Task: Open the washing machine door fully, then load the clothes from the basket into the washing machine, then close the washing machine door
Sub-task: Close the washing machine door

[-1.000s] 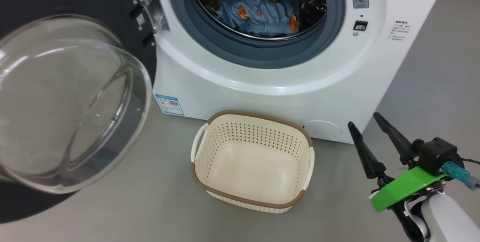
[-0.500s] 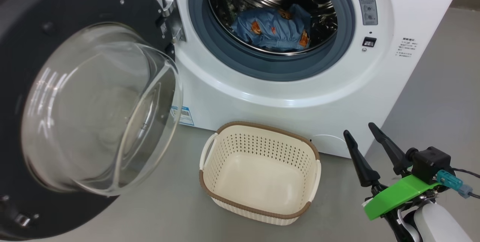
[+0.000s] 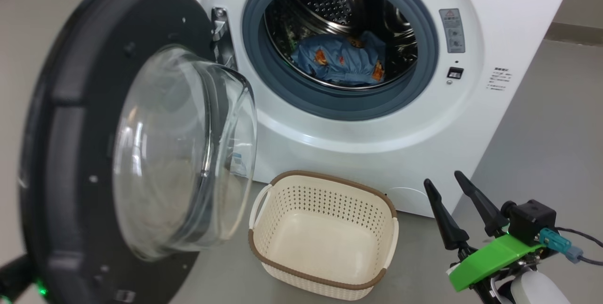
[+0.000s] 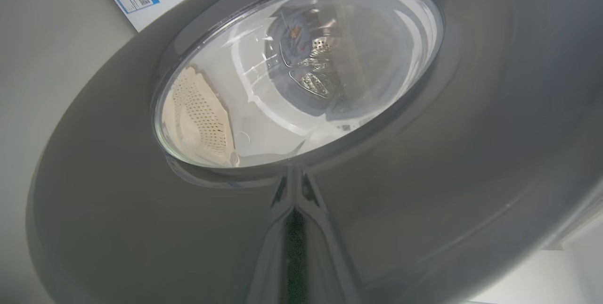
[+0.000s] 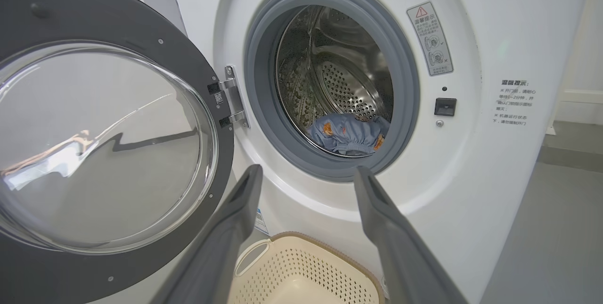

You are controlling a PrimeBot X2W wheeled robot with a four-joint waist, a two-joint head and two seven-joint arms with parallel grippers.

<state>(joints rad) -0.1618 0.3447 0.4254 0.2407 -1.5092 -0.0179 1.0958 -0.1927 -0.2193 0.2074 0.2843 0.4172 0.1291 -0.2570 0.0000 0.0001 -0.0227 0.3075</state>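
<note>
Smooth grey floor (image 3: 541,129) meets a pale wall (image 5: 594,35).

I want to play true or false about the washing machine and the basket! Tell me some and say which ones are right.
1. The basket is empty. True.
2. The washing machine door is shut. False: it stands open, swung out to one side.
3. The clothes lie inside the washing machine. True.
4. The right gripper holds a garment. False: its fingers are apart and hold nothing.
5. The basket sits on top of the machine. False: it stands on the floor in front of it.
</note>
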